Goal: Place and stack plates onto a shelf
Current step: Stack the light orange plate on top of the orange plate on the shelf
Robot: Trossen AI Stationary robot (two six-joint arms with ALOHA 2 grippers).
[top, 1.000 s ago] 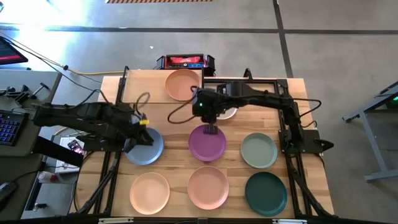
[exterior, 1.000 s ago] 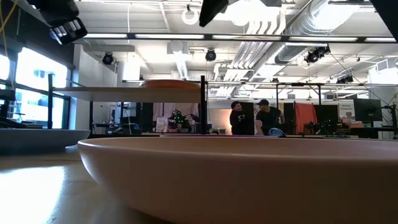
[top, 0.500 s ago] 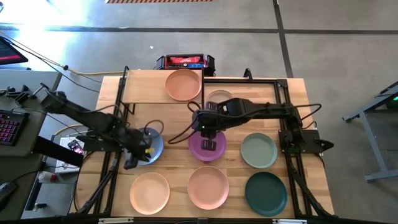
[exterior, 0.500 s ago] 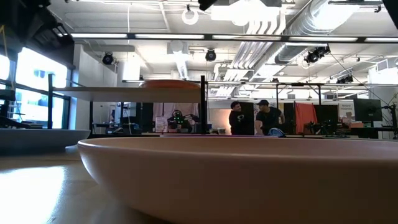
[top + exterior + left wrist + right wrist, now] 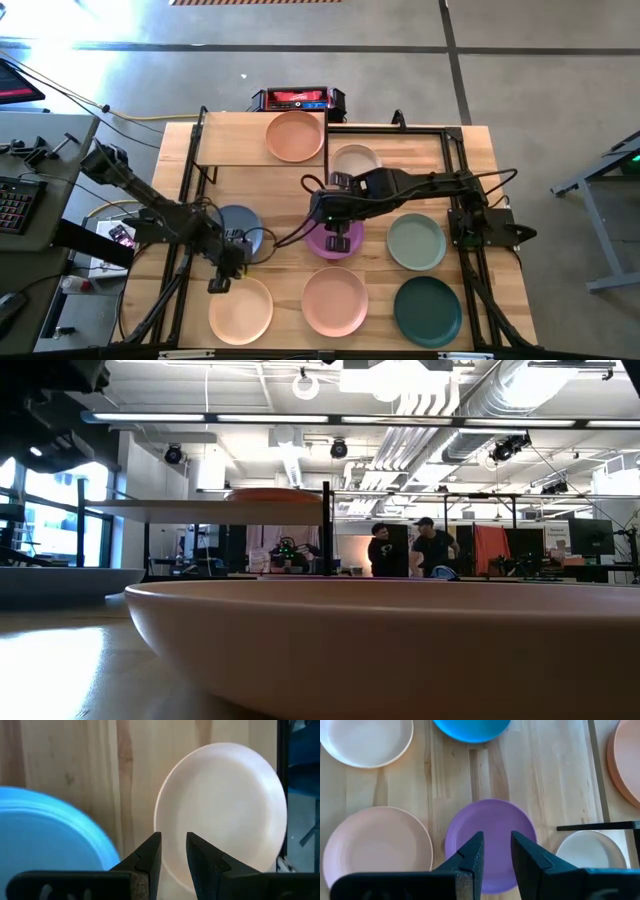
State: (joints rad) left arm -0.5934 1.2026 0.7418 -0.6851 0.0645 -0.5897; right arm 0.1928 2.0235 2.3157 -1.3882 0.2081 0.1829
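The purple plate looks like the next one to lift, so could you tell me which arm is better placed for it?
The right arm, probably. Its tool hangs directly over the purple plate, while the left tool sits between the blue plate and the pale pink plate.

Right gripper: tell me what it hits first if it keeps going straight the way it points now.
Most likely the purple plate. In its wrist view the right gripper points down at that plate, whose near rim lies between the slightly parted fingers. The remaining height cannot be judged.
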